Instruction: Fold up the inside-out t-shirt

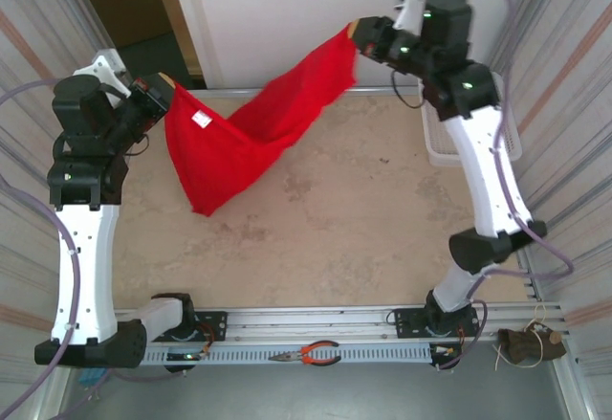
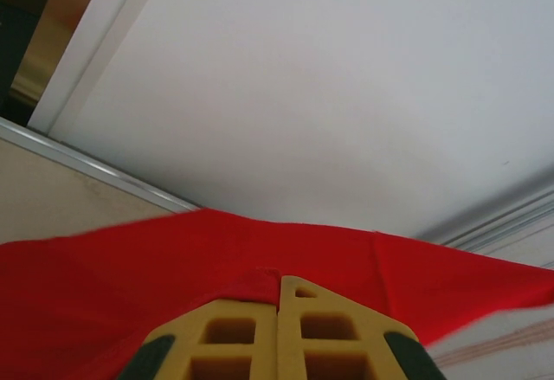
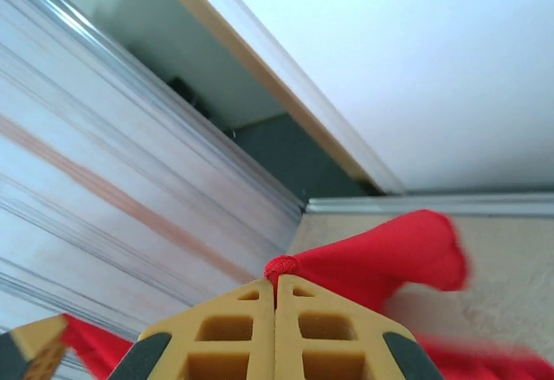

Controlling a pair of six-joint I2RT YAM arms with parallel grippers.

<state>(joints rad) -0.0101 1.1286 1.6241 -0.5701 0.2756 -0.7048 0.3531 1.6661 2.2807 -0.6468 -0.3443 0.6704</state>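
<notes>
The inside-out t-shirt (image 1: 239,138), bright red with a small pale tag (image 1: 201,119), hangs lifted between both arms above the far half of the table. My left gripper (image 1: 164,93) is shut on its left corner; in the left wrist view the yellow fingers (image 2: 279,286) pinch a fold of red cloth (image 2: 173,267). Up at the far right, my right gripper (image 1: 356,37) is shut on the other end, with a small red bunch (image 3: 281,267) poking out between its closed fingertips (image 3: 275,286). The shirt's lowest point (image 1: 203,205) droops toward the tabletop.
A white basket (image 1: 435,143) stands at the table's right edge behind the right arm. Orange-handled pliers (image 1: 306,353) lie on the front rail. A metal rail (image 1: 287,92) and a white wall bound the far side. Beige tabletop (image 1: 335,229) shows in front of the shirt.
</notes>
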